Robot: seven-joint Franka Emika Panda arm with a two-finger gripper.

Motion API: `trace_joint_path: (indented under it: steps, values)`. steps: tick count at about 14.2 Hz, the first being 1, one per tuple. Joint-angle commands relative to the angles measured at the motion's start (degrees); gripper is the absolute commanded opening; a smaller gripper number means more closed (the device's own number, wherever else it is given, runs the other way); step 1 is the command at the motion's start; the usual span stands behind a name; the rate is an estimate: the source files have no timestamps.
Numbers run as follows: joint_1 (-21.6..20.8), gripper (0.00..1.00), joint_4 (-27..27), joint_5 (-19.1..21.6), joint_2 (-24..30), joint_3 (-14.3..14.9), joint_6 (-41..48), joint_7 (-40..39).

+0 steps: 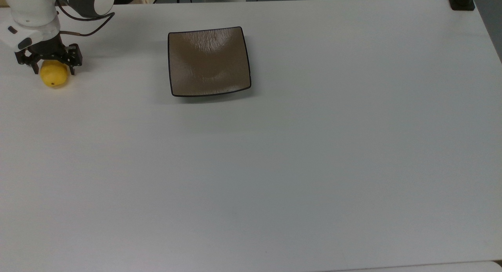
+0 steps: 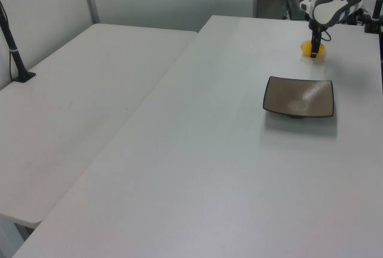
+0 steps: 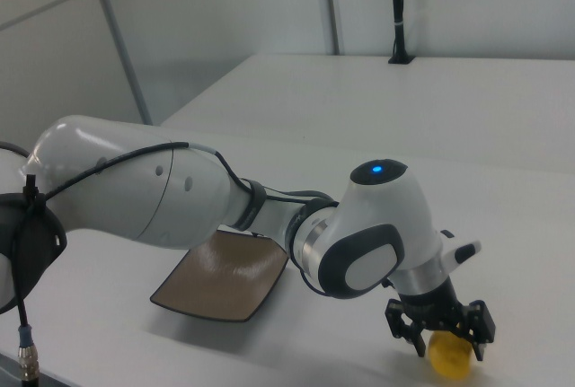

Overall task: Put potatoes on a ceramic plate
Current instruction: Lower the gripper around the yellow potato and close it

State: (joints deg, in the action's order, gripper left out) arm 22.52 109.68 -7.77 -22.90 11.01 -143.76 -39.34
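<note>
Fingers (image 1: 71, 70) are hanging spread on either side of the potato (image 1: 54, 76), one by each flank, and we are not seeing them pressed against it yet, so we are calling the gripper (image 1: 53, 71) open around it rather than gripping. In the top view the potato is lying on the table (image 1: 274, 166) directly under and between the fingertips, its rounded end with the tiny dark spot poking out toward the near edge. The right view is showing the same thing from low down: gripper (image 3: 442, 340) astride the potato (image 3: 451, 356).

We are judging the potato to be light, firm and smooth, so it is likely to roll or squirt out if the pads are meeting it off-centre. We are thinking the best hold is across its short axis at the widest part, with the fingers low enough to pass the bulge, so that closing centres it instead of pushing it along the table. Moderate force should be enough; it looks stiff and not fragile.

Well apart from the fingers, toward the top view's right, the plate (image 1: 209, 62) is sitting bare. Its glossy surface and upcurved edges are suggesting that a rounded potato could roll after release, so we are favouring a low set-down near the middle. In the left view the gripper (image 2: 314, 51) and potato (image 2: 307, 48) are standing beyond the plate (image 2: 299, 97).
</note>
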Motion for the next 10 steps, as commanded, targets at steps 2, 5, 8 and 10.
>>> trace_joint_path:
  steps: [2,5,8,10]
  values:
    - [-0.11,0.30,1.24,-0.93,0.67,0.24,-1.17,-0.74]
    - [-0.63,0.11,1.24,-0.93,1.54,0.24,-0.38,-0.39]
    - [-1.68,0.11,0.71,-0.85,6.10,-0.20,7.08,-0.39]
    - [-4.13,0.11,-0.16,-0.85,10.05,-0.20,13.39,-0.47]
